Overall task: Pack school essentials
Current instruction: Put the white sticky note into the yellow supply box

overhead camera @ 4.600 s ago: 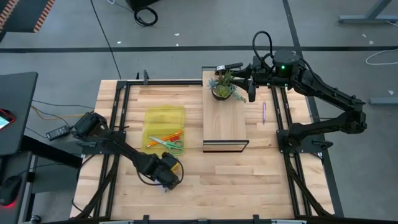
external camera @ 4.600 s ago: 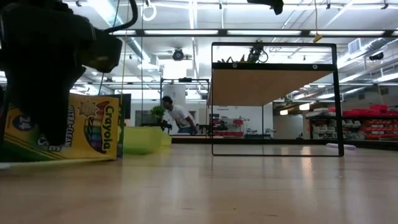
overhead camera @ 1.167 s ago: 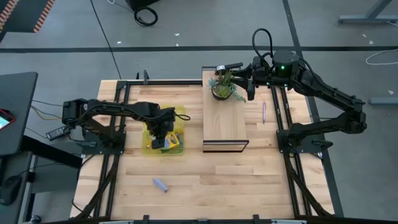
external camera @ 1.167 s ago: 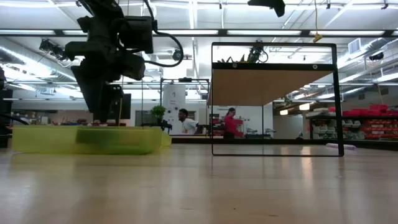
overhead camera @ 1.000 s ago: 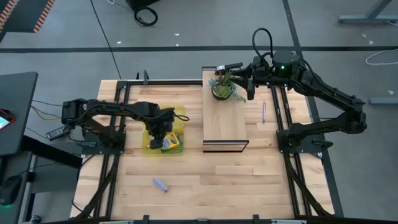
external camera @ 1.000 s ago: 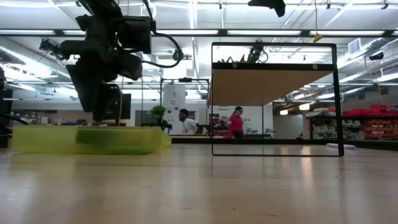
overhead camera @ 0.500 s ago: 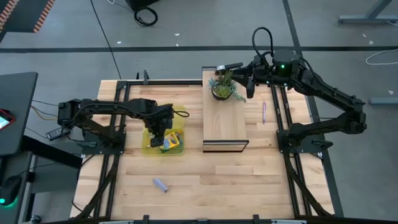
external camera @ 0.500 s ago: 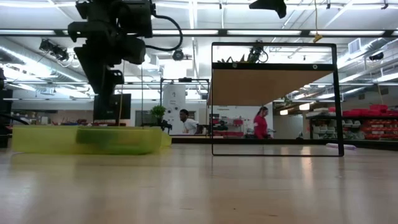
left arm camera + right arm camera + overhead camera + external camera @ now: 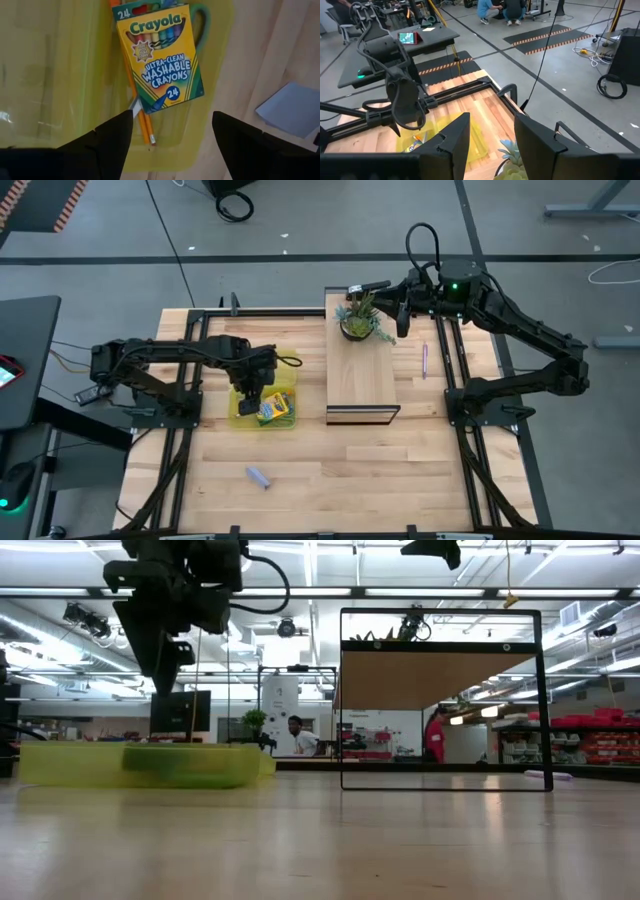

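High view, left to right. Left gripper [image 9: 250, 392]: hovered over the yellow case [image 9: 240, 416], fingers spread apart, nothing between them. Crayon box [image 9: 160, 55]: lay flat in the yellow case, on top of the orange pencil [image 9: 141, 122] and the green-handled scissors [image 9: 201, 22], which showed only in part. Blue notepad [image 9: 258, 476]: lay on the bare table [image 9: 400, 470], nearer the front edge, well apart from the case. Wooden shelf [image 9: 362, 375]: stood mid-table, the potted plant [image 9: 360, 318] on its far end. Right gripper [image 9: 398, 310]: hung just beside the plant, fingers parted and empty. Purple pen [image 9: 424, 361]: lay on the table to the right of the shelf.
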Tool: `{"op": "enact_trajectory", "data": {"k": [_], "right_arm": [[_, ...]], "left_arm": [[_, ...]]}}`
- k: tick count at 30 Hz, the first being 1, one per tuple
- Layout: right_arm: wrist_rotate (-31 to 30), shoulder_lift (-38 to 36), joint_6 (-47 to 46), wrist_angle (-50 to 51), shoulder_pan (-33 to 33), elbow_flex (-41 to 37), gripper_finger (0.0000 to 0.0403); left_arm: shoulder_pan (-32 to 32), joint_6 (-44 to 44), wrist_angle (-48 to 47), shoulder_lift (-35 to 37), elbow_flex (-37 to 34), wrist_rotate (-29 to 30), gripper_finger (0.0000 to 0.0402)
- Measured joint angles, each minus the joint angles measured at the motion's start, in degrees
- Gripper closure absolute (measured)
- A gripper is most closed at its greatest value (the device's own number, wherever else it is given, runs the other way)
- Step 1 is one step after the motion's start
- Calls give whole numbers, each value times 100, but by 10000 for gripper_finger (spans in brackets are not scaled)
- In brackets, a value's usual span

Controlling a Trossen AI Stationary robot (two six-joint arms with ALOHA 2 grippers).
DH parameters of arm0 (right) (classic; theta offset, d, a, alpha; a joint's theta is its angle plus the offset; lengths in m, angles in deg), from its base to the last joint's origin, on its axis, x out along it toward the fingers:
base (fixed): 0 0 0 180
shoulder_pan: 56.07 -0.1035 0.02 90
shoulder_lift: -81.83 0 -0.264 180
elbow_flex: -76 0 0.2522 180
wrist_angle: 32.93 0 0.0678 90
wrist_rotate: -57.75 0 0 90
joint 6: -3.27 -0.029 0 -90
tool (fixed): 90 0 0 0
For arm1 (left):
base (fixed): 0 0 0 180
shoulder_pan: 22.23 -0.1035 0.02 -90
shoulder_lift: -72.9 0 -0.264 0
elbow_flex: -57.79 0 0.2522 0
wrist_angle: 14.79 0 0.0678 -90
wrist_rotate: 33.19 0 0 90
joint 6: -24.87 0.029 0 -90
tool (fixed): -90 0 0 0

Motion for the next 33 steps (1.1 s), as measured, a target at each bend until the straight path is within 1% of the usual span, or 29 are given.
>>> {"op": "enact_trajectory", "data": {"k": [12, 21, 26, 33], "right_arm": [[2, 0, 46, 0, 1, 0, 243], [14, 0, 20, 0, 154, 0, 243], [198, 0, 16, 0, 300, 0, 243], [232, -1, 34, 0, 379, 0, 243]], "left_arm": [[-2, 103, -135, -3, -2, 0, 165], [-2, 103, -286, -3, -2, 0, 167], [-2, 97, -451, 80, -7, -4, 176], [174, 83, -454, 271, -9, -282, 191]]}}
